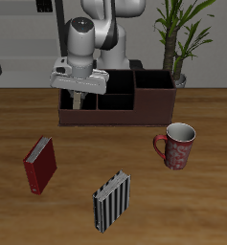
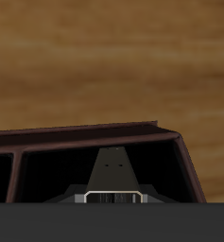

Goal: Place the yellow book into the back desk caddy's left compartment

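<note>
My gripper (image 1: 79,96) hangs over one end of the back desk caddy (image 1: 134,107), a long dark reddish-brown box. The fingers stand close together on the yellow book (image 1: 79,104), a thin greyish slab that hangs upright into the left compartment (image 1: 73,105). In the wrist view the book (image 2: 113,175) reaches down inside that large black-lined compartment (image 2: 57,175), with its pale top edge nearest the camera. The caddy's rim (image 2: 85,132) runs just beyond it. Whether the book touches the compartment floor is hidden.
A red book (image 1: 39,163) and a black-and-white striped book (image 1: 112,199) stand near the table's front edge. A red patterned mug (image 1: 177,145) stands in front of the caddy's other end. A potted plant (image 1: 182,38) is behind the caddy.
</note>
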Available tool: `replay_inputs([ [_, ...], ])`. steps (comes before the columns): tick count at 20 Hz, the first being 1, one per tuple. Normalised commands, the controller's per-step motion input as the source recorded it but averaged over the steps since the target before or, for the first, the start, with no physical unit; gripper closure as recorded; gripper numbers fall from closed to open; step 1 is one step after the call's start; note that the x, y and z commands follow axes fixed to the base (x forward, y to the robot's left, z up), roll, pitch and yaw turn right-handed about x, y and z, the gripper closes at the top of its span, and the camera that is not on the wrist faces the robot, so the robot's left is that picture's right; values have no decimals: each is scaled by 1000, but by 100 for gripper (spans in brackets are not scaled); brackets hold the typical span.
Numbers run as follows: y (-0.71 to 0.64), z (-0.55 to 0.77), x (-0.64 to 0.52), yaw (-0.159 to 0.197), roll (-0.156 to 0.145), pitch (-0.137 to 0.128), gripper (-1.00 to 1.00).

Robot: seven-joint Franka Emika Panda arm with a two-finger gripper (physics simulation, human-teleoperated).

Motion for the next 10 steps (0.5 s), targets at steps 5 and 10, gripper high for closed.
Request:
replay_inputs([
  [5,-97,-15,27,-15,-13,17,-100],
  [10,-60,58,3,1,-9,-3,-100],
])
